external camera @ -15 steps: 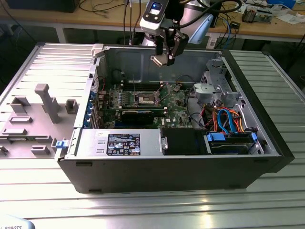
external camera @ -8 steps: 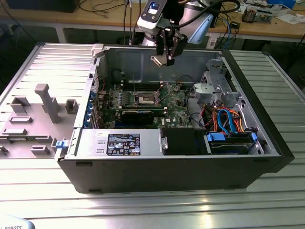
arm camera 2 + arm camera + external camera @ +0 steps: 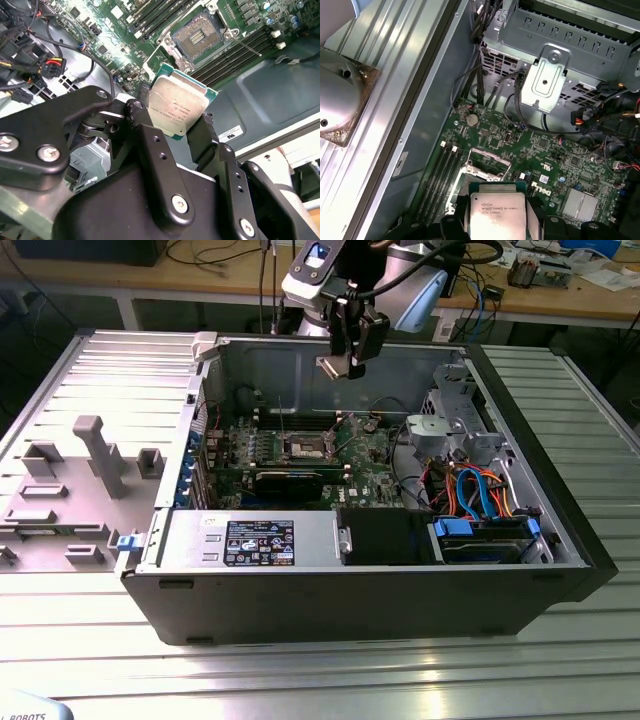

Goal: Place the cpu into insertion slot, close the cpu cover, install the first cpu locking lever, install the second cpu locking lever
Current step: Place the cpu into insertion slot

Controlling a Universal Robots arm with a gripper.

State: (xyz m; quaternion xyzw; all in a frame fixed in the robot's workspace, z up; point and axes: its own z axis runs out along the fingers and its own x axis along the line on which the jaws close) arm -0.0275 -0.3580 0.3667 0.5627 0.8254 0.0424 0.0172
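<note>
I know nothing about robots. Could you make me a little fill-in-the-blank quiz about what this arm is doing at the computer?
1. The gripper is ____ on the cpu.
2. The insertion slot has ____ chip in it.
3. In the exterior view, the cpu hangs ____ the green board.
Missing words: shut; no; above.

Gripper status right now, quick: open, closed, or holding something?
Gripper: jaws closed on the cpu, held in the air, not yet in the insertion slot.
</note>
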